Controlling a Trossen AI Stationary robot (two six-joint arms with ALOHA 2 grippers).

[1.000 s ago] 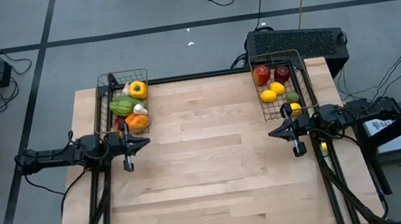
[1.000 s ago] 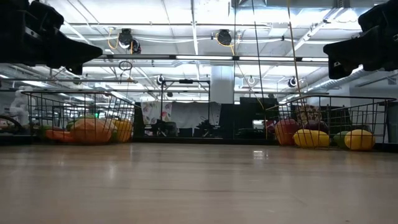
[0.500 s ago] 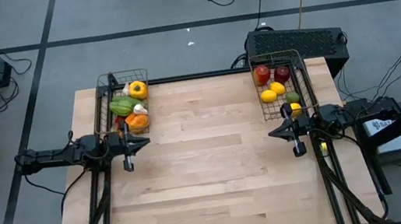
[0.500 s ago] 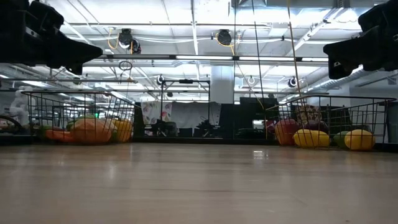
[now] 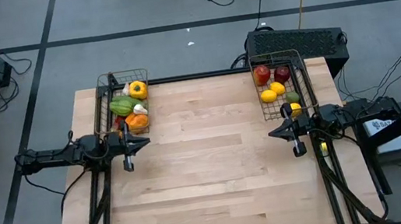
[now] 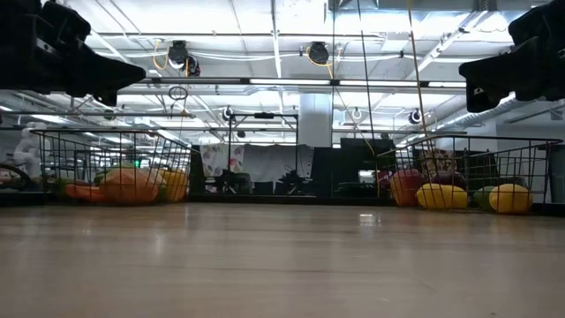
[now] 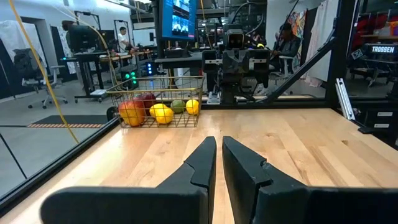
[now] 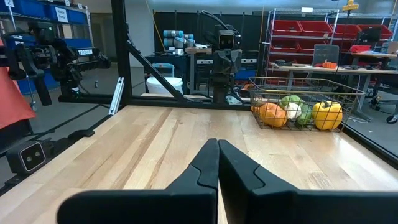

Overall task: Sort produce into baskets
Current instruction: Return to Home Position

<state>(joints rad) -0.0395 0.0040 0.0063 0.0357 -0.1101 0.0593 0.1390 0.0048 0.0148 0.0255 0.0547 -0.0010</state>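
Note:
Two wire baskets stand at the table's far corners. The left basket (image 5: 102, 102) holds a yellow pepper (image 5: 138, 90), a green squash (image 5: 121, 106), white garlic (image 5: 139, 109) and an orange pepper (image 5: 137, 121). The right basket (image 5: 308, 81) holds red apples (image 5: 261, 74), lemons (image 5: 268, 96) and a green fruit (image 5: 293, 97). My left gripper (image 5: 144, 143) hovers level at the left edge, just in front of its basket, shut and holding nothing. My right gripper (image 5: 272, 133) hovers level at the right edge, shut and holding nothing.
A black box (image 5: 297, 42) stands beyond the far edge behind the right basket. The bare wooden tabletop (image 5: 209, 173) stretches between the two arms and toward the near edge. Cables lie on the floor around the table.

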